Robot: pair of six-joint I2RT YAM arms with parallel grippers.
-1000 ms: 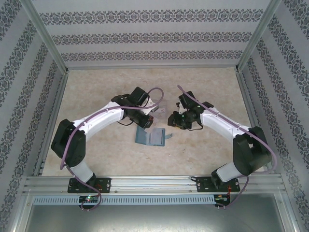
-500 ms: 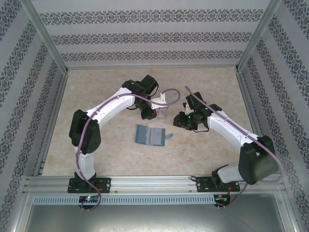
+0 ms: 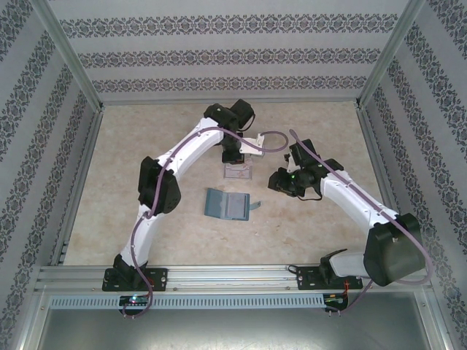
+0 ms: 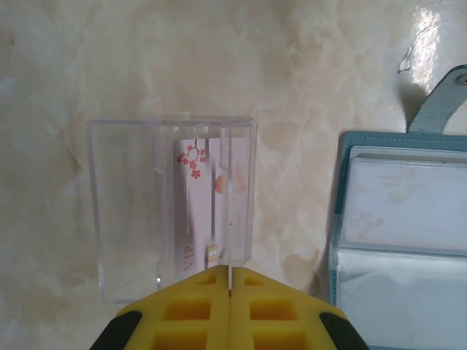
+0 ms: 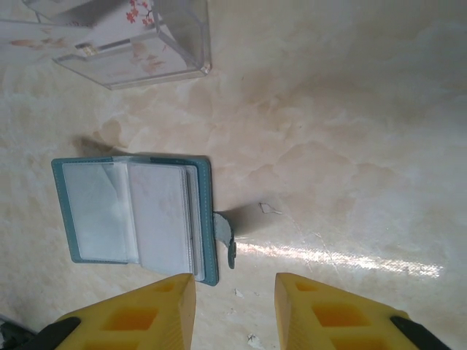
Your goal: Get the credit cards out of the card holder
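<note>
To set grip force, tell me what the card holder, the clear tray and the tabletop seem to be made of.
Card holder: probably faux leather, with a matte teal cover and a softly bending tab; cloudy flexible plastic sleeves inside.
Clear tray: rigid transparent plastic, likely acrylic, with sharp glossy edges and see-through walls.
Tabletop: beige marble-pattern surface, glossy judging by the light glare; stone or laminate, cannot tell.

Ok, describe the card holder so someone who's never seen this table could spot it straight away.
On the beige marbled table, look near its middle. The card holder lies open like a book, teal with a small closing tab on one edge; the neighbouring tray is colourless clear plastic.
</note>
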